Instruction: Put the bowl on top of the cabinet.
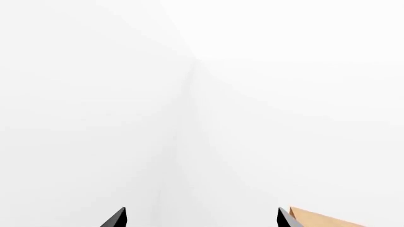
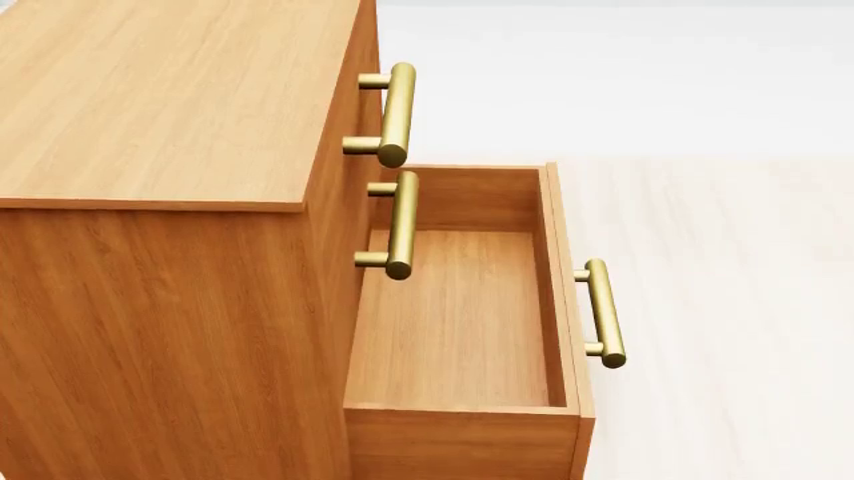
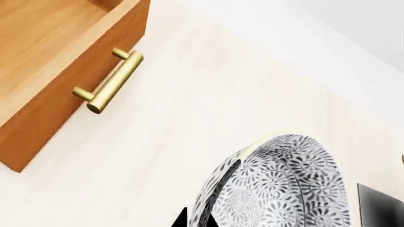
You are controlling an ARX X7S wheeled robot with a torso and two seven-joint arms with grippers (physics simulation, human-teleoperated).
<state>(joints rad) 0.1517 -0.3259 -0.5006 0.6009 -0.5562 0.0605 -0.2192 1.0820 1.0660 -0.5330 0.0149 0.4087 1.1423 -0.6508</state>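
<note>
Since the cabinet [image 2: 160, 100] top is bare, we hold the bowl [image 3: 277, 189] clamped in the right tool [image 3: 284, 222], low beside the open drawer [image 2: 454, 320]; left tool [image 1: 202, 218] spread wide, empty.

Cabinets: one cabinet [image 2: 160, 110], made of orange-brown wood.
Open drawers: one drawer [image 2: 461, 320], pulled out of the cabinet.
Brass handles: three in the head view: the top handle [image 2: 395, 113], the middle handle [image 2: 400, 224] and the open drawer's handle [image 2: 605, 313].
Bowls: one bowl [image 3: 284, 189], seen in the right wrist view only.
</note>
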